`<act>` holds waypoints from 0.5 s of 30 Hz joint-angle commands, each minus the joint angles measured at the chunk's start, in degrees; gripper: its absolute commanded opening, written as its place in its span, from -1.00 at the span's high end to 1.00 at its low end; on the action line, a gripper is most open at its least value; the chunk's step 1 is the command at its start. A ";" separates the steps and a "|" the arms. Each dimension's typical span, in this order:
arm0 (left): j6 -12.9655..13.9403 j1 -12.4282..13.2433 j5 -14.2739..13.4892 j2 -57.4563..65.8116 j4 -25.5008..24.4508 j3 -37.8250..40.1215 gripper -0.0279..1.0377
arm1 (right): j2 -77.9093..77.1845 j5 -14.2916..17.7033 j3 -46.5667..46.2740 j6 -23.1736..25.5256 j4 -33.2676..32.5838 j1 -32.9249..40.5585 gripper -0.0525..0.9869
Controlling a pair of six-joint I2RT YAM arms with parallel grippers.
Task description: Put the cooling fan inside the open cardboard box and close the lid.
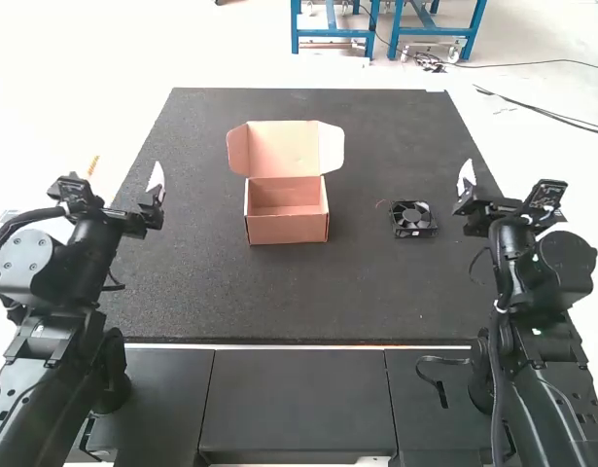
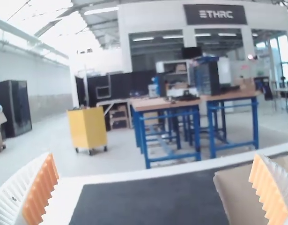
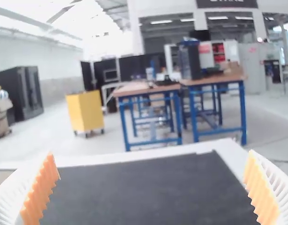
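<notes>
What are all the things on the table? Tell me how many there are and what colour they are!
cardboard box: one, brown, near the middle of the mat, lid open and standing up at the back
cooling fan: one, black, lying flat on the mat to the right of the box, not touching it
mat: one, black, spread over the table under the box and the fan
left gripper: one, white ribbed fingers with orange pads, open, by the mat's left edge
right gripper: one, white ribbed fingers with orange pads, open, by the mat's right edge, beside the fan but not touching it
</notes>
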 commanded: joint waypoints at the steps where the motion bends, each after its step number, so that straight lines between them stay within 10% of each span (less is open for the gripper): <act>1: -2.23 0.38 -3.20 -0.69 2.70 -0.23 -0.86 | -0.51 2.30 -7.30 1.70 0.87 -0.84 -0.85; 15: -2.94 -0.14 -2.41 7.75 -4.42 12.95 -0.86 | 6.87 5.55 4.39 5.74 -1.59 -1.11 -0.85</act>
